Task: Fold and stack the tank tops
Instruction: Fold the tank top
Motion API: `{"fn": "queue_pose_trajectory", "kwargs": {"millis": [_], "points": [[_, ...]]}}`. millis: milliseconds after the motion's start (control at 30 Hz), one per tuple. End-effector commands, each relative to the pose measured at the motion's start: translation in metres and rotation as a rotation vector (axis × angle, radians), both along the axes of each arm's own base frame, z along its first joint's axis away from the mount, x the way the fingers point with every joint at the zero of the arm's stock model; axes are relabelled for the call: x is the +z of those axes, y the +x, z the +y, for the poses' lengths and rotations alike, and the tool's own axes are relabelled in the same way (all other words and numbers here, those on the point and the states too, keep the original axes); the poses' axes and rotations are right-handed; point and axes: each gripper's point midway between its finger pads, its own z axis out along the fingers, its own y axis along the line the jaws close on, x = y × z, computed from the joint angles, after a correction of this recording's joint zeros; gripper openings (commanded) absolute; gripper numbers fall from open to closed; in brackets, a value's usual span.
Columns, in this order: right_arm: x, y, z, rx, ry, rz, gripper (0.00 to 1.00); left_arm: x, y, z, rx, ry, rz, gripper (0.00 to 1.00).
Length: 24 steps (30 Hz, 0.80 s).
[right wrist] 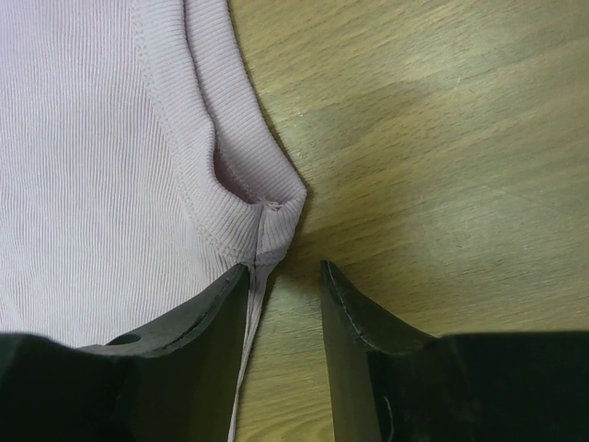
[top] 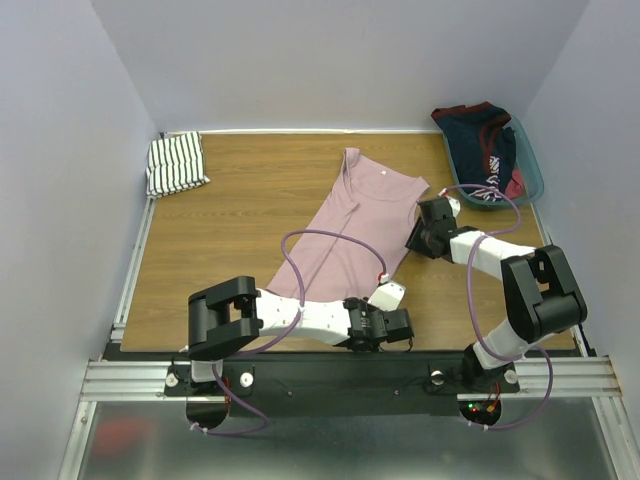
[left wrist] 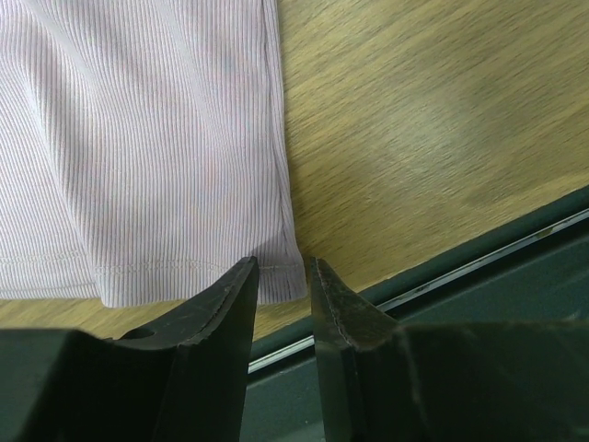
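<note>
The pink-mauve tank top [top: 345,230] lies with its left side folded inward in the middle of the wooden table [top: 230,230], neck toward the back. The striped tank top [top: 176,163] sits folded at the back left corner. My left gripper [top: 386,292] is low at the pink top's near right hem corner [left wrist: 281,281]; in the left wrist view its jaws [left wrist: 282,262] stand apart with that corner at their tips. My right gripper [top: 415,240] is at the top's right underarm [right wrist: 276,198]. Its jaws [right wrist: 285,267] are apart over bare wood, the side seam running along the left finger [right wrist: 216,313].
A teal bin [top: 532,170] at the back right holds dark navy-and-red clothing [top: 485,135]. The table's near edge and a metal rail [left wrist: 479,262] run just beside the left gripper. White walls enclose the table on three sides.
</note>
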Motion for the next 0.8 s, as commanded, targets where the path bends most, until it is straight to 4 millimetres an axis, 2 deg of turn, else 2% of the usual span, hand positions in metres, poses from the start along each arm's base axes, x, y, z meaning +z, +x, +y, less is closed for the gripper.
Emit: {"fn": "queue_pose_trajectory", "kwargs": {"millis": [0,300,433,500,767], "points": [[0.026,0.029,-0.002,-0.015,0.002,-0.107,0.44,0.011,-0.001,-0.008,-0.007,-0.021,-0.019,0.41],[0.033,0.033,-0.002,-0.014,0.002,-0.124,0.45,0.007,-0.005,-0.009,-0.021,-0.024,0.003,0.38],[0.033,0.034,-0.002,-0.015,0.003,-0.127,0.46,0.003,-0.006,-0.011,-0.032,-0.018,0.006,0.34],[0.030,0.034,-0.001,-0.011,0.000,-0.119,0.46,0.000,-0.006,-0.014,-0.037,-0.018,0.007,0.28],[0.030,0.031,-0.001,-0.006,0.005,-0.120,0.50,-0.001,-0.005,-0.022,-0.045,-0.027,0.003,0.21]]}}
